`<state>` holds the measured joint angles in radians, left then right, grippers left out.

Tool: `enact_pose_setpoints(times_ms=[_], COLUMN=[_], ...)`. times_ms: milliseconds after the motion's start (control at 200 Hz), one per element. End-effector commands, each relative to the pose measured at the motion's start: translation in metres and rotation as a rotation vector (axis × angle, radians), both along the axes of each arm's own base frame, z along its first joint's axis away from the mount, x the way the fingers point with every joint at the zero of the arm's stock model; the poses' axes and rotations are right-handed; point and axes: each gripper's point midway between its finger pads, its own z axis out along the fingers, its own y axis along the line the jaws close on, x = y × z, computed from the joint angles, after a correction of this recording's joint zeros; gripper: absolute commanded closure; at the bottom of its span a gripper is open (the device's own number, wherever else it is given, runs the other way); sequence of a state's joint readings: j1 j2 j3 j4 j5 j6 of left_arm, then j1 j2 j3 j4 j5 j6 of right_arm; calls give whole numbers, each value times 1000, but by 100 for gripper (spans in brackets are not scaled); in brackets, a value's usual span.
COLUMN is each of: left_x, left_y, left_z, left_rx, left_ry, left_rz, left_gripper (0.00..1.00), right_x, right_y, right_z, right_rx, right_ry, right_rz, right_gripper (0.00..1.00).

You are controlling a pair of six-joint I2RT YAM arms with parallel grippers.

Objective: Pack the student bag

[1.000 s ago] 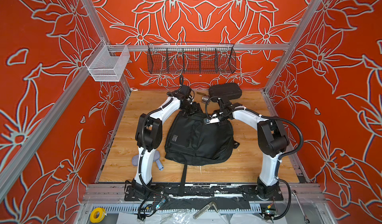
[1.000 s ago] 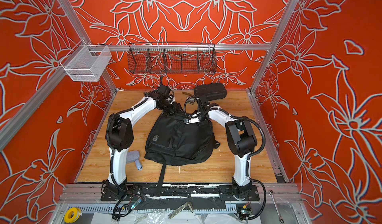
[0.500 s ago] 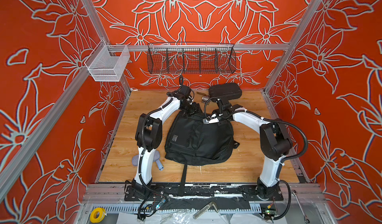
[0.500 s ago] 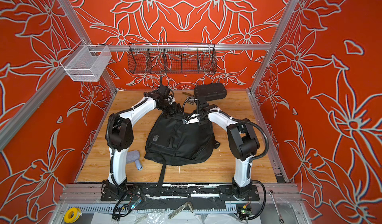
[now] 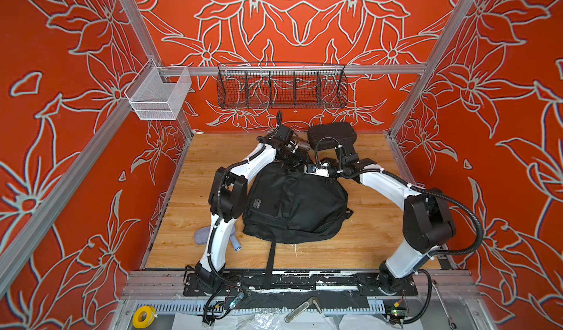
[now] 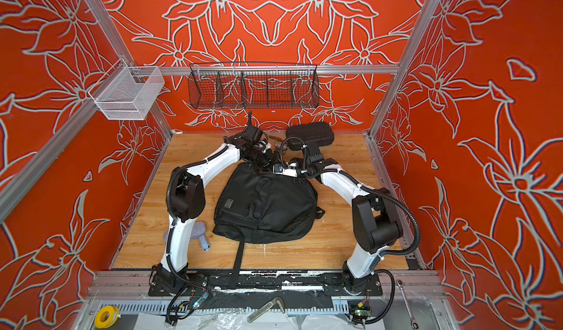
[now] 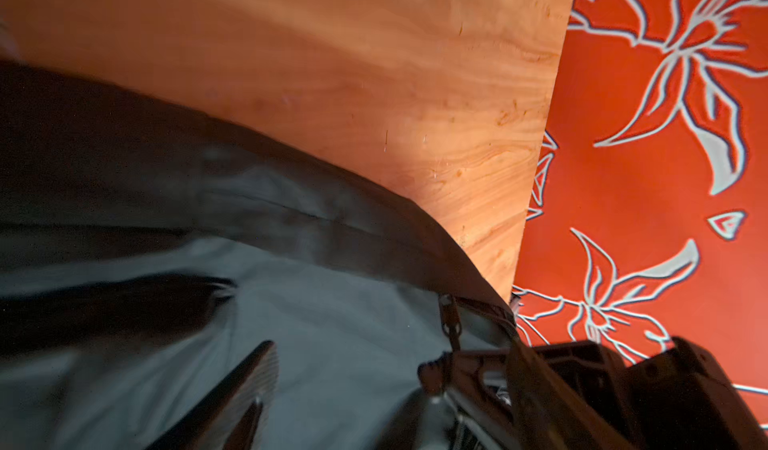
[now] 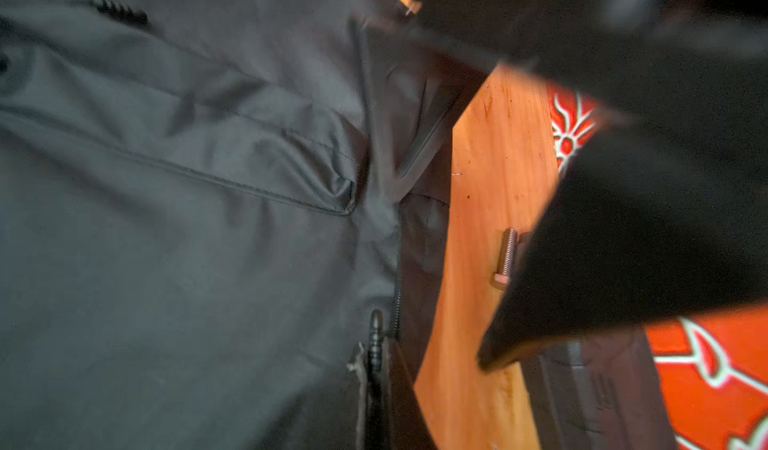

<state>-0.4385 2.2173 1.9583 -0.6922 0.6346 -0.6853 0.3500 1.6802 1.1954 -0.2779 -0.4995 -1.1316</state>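
The bag lies flat mid-counter; soft, limp fabric, best taken by its zipper pull at 12 o'clock, where the right hand is clenched, the left hand released

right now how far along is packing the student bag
Early stage. Done: the student bag lies flat on the wooden table. In hand: both end effectors work at its top edge; the right end effector looks shut at a zipper pull. Left: the black hard case, bolt and grey brush lie outside.
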Motion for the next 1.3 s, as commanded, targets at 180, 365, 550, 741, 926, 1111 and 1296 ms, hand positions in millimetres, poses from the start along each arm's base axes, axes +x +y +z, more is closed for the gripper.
enact_pose_setpoints(times_ms=[180, 365, 550, 741, 926, 1111, 1296], left_x=[1, 23, 40, 55, 69, 80, 72], left_y=[-19, -27, -28, 0, 35, 58, 85], left_z=[-26, -38, -25, -19, -2, 21, 28], left_rx=[-110, -153, -190, -201, -223, -261, -270], left_ry=[207, 230, 200, 208, 215, 197, 192], left_rz=[133, 222, 242, 301, 399, 461, 541], left_gripper=[14, 29, 90, 100, 100, 100, 100], right_x=[-7, -15, -20, -32, -48, -61, -58], right_y=[10, 8, -2, -27, -50, -66, -86], right_z=[32, 32, 31, 40, 69, 96, 94], right_rx=[166, 162, 157, 203, 260, 304, 344], right_ry=[-52, -48, -24, 1, -56, -112, -103], right_rz=[14, 33, -9, -94, -171, -221, -322], right_gripper=[100, 100, 100, 100, 100, 100, 100])
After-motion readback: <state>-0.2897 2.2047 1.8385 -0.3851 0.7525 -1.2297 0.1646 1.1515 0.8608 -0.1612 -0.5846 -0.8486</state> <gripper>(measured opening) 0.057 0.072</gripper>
